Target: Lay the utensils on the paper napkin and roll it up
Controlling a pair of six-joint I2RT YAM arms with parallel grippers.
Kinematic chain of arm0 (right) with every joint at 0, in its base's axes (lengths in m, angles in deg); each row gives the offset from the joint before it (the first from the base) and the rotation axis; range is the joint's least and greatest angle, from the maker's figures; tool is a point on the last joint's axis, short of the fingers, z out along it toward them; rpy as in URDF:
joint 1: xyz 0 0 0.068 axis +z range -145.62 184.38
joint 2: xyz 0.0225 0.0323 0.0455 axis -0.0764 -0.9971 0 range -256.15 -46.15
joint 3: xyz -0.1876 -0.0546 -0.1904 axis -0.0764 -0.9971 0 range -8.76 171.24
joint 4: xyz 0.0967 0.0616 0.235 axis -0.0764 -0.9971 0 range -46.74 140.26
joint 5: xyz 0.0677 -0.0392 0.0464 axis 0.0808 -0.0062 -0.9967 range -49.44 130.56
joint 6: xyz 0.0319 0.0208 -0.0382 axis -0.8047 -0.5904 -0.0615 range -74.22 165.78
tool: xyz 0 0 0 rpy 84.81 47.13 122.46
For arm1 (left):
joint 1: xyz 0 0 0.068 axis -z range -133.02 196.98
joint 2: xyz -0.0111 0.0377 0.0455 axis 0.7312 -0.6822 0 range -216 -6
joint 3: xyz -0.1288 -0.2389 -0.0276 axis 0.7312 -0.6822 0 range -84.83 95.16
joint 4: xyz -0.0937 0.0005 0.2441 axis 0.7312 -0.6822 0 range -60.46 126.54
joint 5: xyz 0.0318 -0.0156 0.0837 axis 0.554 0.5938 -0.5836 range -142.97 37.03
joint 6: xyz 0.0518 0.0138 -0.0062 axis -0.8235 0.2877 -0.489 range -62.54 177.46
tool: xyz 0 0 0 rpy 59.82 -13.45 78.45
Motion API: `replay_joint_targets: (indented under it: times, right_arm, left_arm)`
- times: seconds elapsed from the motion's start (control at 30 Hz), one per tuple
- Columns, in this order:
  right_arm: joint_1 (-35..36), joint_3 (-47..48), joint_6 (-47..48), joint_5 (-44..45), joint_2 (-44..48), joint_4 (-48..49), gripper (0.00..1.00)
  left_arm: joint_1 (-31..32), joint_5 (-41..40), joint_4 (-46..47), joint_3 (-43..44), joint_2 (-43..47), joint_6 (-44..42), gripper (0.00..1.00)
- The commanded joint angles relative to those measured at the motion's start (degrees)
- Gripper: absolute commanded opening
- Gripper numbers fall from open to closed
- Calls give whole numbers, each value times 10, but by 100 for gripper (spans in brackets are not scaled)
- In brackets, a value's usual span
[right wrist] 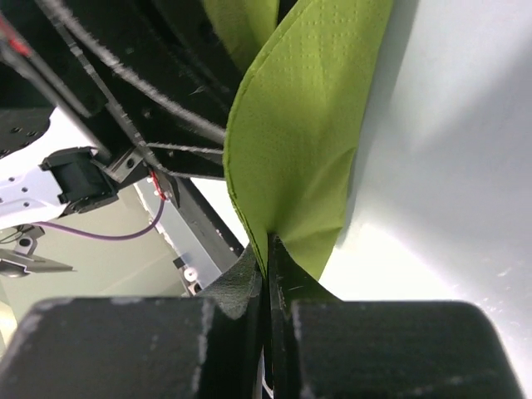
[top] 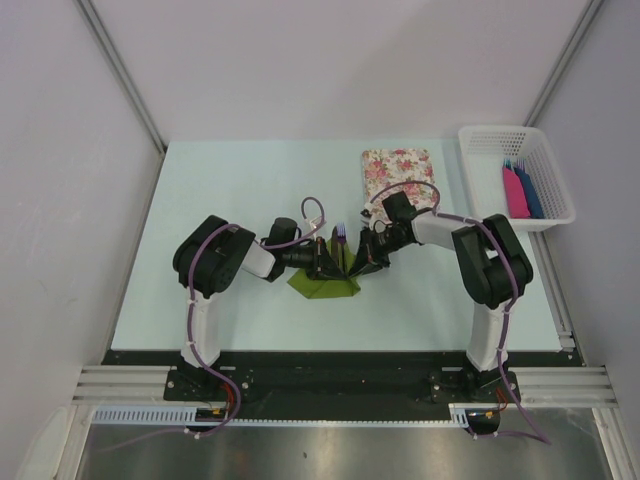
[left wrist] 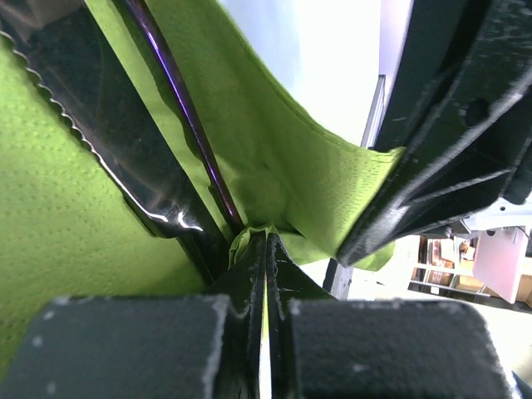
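Observation:
The olive-green paper napkin (top: 322, 286) lies folded and partly lifted at the table's middle, between my two grippers. My left gripper (top: 326, 262) is shut on one edge of the napkin (left wrist: 274, 179). My right gripper (top: 362, 258) is shut on another edge of the napkin (right wrist: 301, 141). Dark purple utensils lie inside the fold: a slim handle (left wrist: 184, 108) and a glossy serrated knife blade (left wrist: 108, 141) show in the left wrist view. Fork tines (top: 340, 232) stick out past the napkin's far side in the top view.
A pink-and-white floral mat (top: 397, 170) lies behind the right arm. A white basket (top: 515, 175) at the back right holds pink and blue flat pieces (top: 520, 192). Both arms crowd close together over the napkin.

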Motion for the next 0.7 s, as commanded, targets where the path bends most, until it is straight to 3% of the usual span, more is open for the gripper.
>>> replay_joint_targets:
  times: [0.0, 0.27, 0.67]
  right_arm:
    - [6, 26, -6, 10, -24, -2, 3]
    - [9, 46, -5, 29, -44, -14, 3]
    - [13, 48, 2, 35, -42, -17, 3]
  left_arm:
    - [-9, -18, 19, -4, 8, -1, 0]
    - [-9, 8, 59, -14, 56, 24, 2]
    - [-23, 13, -33, -54, 111, -30, 6]
